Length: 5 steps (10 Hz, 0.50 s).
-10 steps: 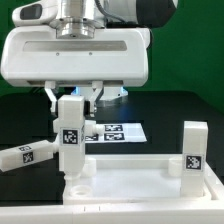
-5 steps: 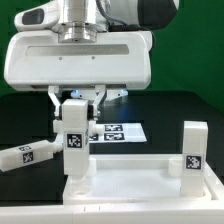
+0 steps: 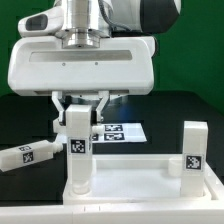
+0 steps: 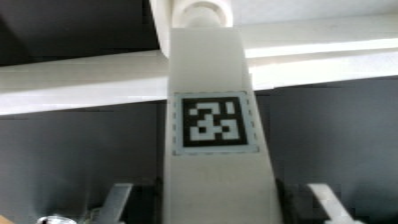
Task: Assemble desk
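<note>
We work with two cameras. The exterior one sits low and close in front of the arm, facing it almost level across the black tabletop. It takes in the fingers from the front, the upright leg between them, the desk panel below them and the marker board beyond them. The wrist camera rides above the fingers and looks down along them from very near, so the leg between them fills the middle of its picture. Both views share the fingers and that leg.
</note>
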### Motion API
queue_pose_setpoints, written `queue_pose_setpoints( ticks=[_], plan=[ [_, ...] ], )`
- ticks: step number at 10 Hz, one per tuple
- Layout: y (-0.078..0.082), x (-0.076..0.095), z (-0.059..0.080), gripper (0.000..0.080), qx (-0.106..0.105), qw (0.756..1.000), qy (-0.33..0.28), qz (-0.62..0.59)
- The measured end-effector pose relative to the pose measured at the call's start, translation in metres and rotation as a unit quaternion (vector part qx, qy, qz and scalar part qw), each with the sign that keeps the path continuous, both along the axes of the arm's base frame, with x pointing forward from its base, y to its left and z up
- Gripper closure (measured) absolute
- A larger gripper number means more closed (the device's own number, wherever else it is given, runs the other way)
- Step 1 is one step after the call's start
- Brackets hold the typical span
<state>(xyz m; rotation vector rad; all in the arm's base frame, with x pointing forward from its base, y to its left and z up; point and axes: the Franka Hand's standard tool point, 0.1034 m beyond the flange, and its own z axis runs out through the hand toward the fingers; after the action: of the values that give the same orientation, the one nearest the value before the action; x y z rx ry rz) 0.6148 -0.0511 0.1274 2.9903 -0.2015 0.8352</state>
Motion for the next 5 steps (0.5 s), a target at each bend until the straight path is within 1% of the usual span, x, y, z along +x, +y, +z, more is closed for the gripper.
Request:
queue_pose_setpoints(
  ticks=[3, 5],
  plan=[
    [0.001, -0.002, -0.008, 0.0515, 0.0, 1.0, 0.005, 0.001],
    [0.0, -0.003, -0.014, 0.0515, -0.005, 1.0, 0.002, -0.001]
  ],
)
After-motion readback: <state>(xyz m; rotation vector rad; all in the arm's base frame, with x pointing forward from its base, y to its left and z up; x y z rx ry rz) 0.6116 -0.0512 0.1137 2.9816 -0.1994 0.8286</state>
